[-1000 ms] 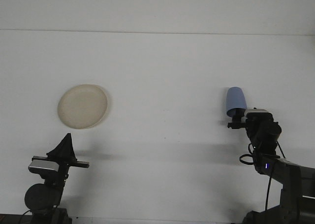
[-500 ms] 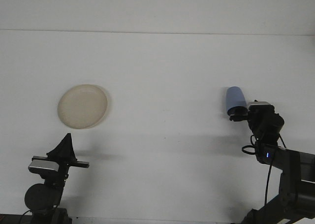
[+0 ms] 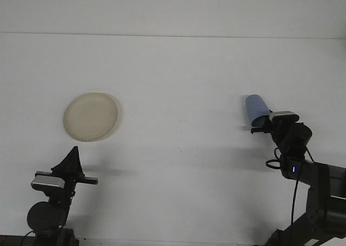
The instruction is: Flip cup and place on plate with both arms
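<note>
While one plate (image 3: 90, 116) lies apart, the right pincer (image 3: 260, 123) seemingly grips one tilted cup (image 3: 255, 108)

bare white surface (image 3: 184, 121) lies open between the plate (image 3: 90, 116) at left and the tilted blue cup (image 3: 256, 108) at right.

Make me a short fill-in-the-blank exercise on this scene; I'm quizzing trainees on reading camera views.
1. The blue cup is held by the ___ hand.
2. The plate lies on the ___ side of the table.
3. The plate has ___ on it.
4. The left hand holds ___.

Missing words: right; left; nothing; nothing
</note>
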Tool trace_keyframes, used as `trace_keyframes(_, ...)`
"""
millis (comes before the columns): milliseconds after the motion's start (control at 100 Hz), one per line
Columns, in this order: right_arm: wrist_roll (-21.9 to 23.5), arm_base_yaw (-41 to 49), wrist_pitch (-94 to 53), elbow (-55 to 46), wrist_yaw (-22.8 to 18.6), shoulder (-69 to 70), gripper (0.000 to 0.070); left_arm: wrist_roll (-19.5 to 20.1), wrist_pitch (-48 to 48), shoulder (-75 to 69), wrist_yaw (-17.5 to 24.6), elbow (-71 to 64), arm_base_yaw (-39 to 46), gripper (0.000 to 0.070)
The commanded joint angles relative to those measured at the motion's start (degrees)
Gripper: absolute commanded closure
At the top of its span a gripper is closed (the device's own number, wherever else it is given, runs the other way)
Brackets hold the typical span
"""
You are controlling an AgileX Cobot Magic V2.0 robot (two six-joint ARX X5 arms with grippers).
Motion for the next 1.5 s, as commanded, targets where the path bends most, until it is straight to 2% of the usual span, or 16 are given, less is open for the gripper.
trace_keyframes(0, 1.14, -0.07, 0.39, 0.66, -0.11, -0.33, 0.07, -0.09, 0.81, -0.11, -0.15, -1.16, 0.0, 0.0689)
trace_keyframes(300, 3.45, 1.31, -8.13, 0.63, 0.37, -15.43, 0.07, -0.09, 0.79, -0.11, -0.15, -1.16, 0.0, 0.0689)
trace_keyframes(540, 4.85, 6.29, -27.04, 0.66, 7.69, -34.47, 0.07, -0.09, 0.79, -0.11, -0.15, -1.16, 0.0, 0.0689)
trace_keyframes(670, 5.35, 10.67, -34.51, 1.09, 10.32, -43.47, 0.07, -0.09, 0.79, -0.11, -0.15, -1.16, 0.0, 0.0689)
trace_keyframes(860, 5.95, 19.15, -50.97, 6.25, 14.78, -52.02, 0.07, -0.09, 0.81, -0.11, -0.15, -1.16, 0.0, 0.0689)
trace_keyframes(1080, 6.47, 29.64, -74.05, 18.99, 19.91, -51.71, 0.07, -0.11, 0.79, -0.11, -0.15, -1.16, 0.0, 0.0689)
trace_keyframes(1230, 9.46, 35.04, -86.9, 29.07, 19.89, -46.95, 0.07, -0.09, 0.79, -0.11, -0.15, -1.16, 0.0, 0.0689)
trace_keyframes(1490, 10.03, 42.16, -104.61, 45.46, 19.87, -32.79, 0.07, -0.09, 0.81, -0.11, -0.15, -1.16, 0.0, 0.0689)
